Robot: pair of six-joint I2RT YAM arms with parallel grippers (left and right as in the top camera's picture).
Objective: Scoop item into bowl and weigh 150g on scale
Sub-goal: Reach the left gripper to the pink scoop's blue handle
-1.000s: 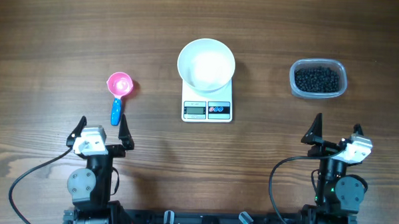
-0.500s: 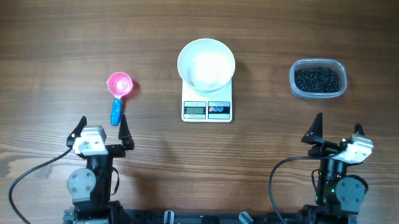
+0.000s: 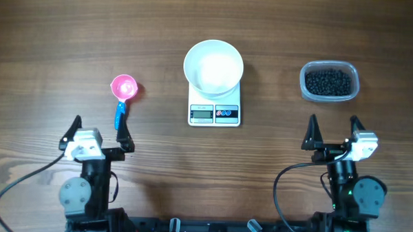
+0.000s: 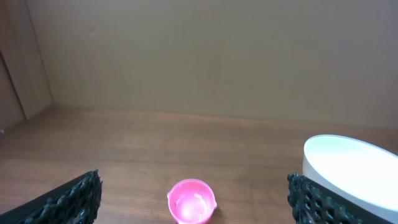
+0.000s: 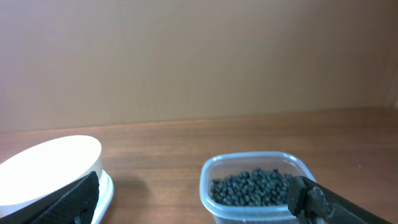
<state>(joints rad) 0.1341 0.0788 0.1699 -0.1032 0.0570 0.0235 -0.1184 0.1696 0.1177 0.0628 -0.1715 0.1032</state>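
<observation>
Overhead view: nothing gripped yet. Left jaws spread fully wide, empty, just this side of the pink round plastic scoop with blue handle (image 3: pixel 123 92), not touching it. Right jaws equally wide, empty, near the clear rounded-rectangular plastic tub (image 3: pixel 329 82) but apart from it.

Task's thing: the tiny round matte black beads (image 3: pixel 328 82) all lie in the tub, at the right of the brown wooden desk (image 3: pixel 58 28). None seen in the round white bowl (image 3: pixel 213 64), which sits on the small white square scale (image 3: pixel 214 113) at centre, covering its back part. Both wrist views agree: scoop and bowl rim ahead of the left, tub and bowl ahead of the right.

Risks, as I judge them:
- Scoop lies flat with a slim handle. A poorly centred grip could shove it along the desk instead of lifting it.
- Tub looks light. Digging in could slide or tip it unless the right jaws brace it.
- Round beads would roll off a tilted scoop and scatter.
- A knock to the bowl would disturb the reading. The display is too small to read, so zeroing cannot be told.
- Overshooting the target weight with a full last scoop.

Count: one scoop, one bowl, one scale, one tub, two sets of jaws. Beads are too many to count.
</observation>
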